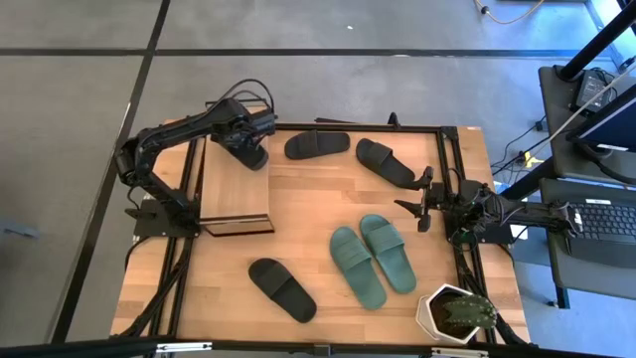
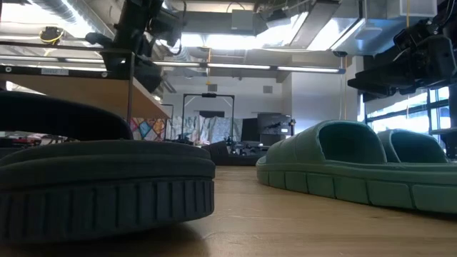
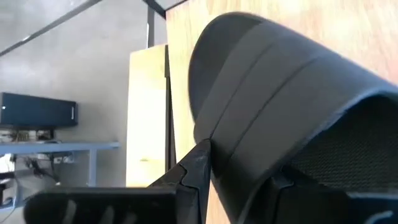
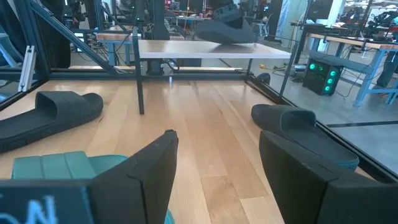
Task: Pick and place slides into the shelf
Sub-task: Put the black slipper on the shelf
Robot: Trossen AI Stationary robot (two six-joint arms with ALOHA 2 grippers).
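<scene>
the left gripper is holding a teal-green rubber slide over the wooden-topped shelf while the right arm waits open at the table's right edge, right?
Not quite: the slide in the left gripper is a black rubber slide, not teal-green, as the left wrist view shows. Both teal-green slides lie on the table. The rest holds: it is over the wooden-topped shelf, and the right gripper waits open at the right edge.

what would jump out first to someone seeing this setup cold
The left claw over the shelf, shut on a black slide at the shelf's far corner. Next, the teal-green pair lying side by side mid-table, with the right claw open beside it at the right edge.
</scene>
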